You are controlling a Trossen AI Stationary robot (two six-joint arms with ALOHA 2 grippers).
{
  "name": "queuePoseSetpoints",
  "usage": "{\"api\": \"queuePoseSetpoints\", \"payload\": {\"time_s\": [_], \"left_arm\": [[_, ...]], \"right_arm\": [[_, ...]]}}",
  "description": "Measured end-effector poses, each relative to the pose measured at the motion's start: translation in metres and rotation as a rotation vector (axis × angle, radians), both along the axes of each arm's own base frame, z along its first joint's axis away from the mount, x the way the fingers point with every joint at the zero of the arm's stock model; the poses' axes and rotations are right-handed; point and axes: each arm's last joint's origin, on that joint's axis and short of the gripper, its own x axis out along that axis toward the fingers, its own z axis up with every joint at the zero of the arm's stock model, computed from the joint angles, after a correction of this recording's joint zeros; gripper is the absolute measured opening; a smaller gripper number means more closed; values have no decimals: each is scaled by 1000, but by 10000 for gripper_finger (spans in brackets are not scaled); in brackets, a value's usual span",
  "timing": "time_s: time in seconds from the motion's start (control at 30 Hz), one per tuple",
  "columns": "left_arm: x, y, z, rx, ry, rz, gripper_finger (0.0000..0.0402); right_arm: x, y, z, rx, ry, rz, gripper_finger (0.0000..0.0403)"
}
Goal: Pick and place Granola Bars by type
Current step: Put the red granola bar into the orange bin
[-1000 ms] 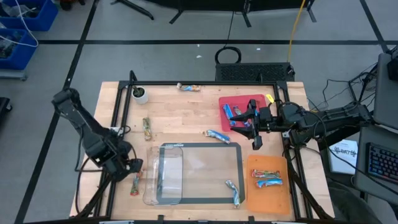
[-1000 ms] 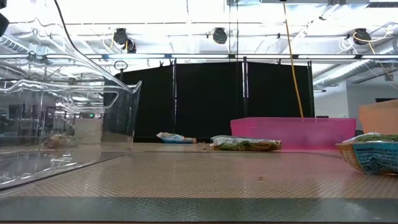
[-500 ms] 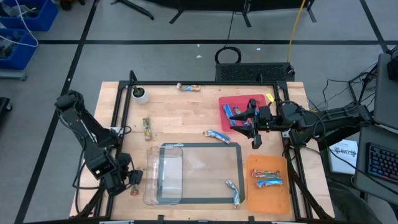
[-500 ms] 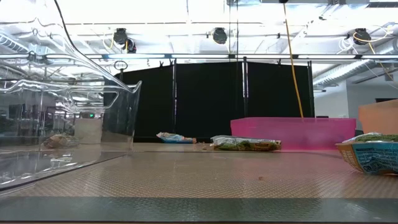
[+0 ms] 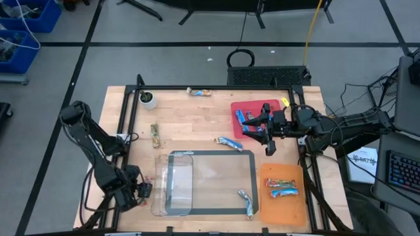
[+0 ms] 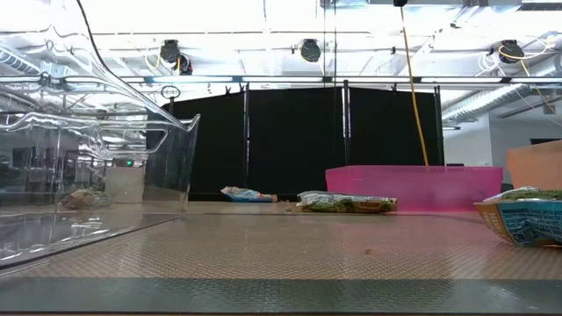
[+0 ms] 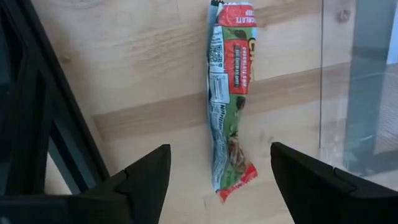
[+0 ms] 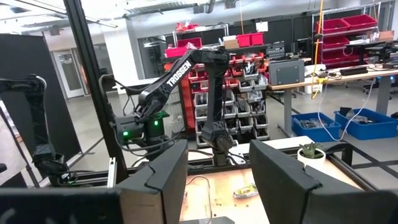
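Observation:
A red-and-green granola bar (image 7: 227, 93) lies flat on the wood near the table's near left corner. My left gripper (image 7: 221, 171) points down over it, open, with one finger on each side of the bar's near end and touching nothing. In the high view this gripper (image 5: 140, 191) covers most of the bar. My right gripper (image 5: 265, 136) hangs open and empty above the red tray (image 5: 244, 120), pointing level (image 8: 217, 168). Other bars lie loose: a tan-green one (image 5: 155, 135), a blue one (image 5: 230, 142), one at the far edge (image 5: 200, 92) and one on the mat (image 5: 247, 200).
A clear plastic container (image 5: 172, 190) stands right beside my left gripper, on the mat's left part (image 5: 210, 157). An orange tray (image 5: 282, 206) at the near right holds two bars (image 5: 282, 187). A small white plant pot (image 5: 148, 99) stands at the far left. Black frame rails run along the table's left edge (image 7: 37, 124).
My left gripper has gone toward the table's near edge and down, ending over the red-and-green bar with its fingers still open. The bar has stayed where it was.

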Motion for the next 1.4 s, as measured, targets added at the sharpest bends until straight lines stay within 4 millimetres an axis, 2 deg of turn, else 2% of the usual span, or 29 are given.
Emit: {"api": "queuePoseSetpoints", "payload": {"time_s": [0.5,1.0,1.1,1.4], "left_arm": [[3,-13,-17,27,-1,-38,263],[8,-12,-17,20,-23,-24,257],[15,-19,-17,-42,-69,25,257],[13,-16,-19,-10,-47,-2,257]], "right_arm": [[0,0,0,27,0,3,164],[0,0,2,55,-17,7,163],[-1,0,2,55,-18,7,163],[-1,0,3,49,-27,6,162]]}}
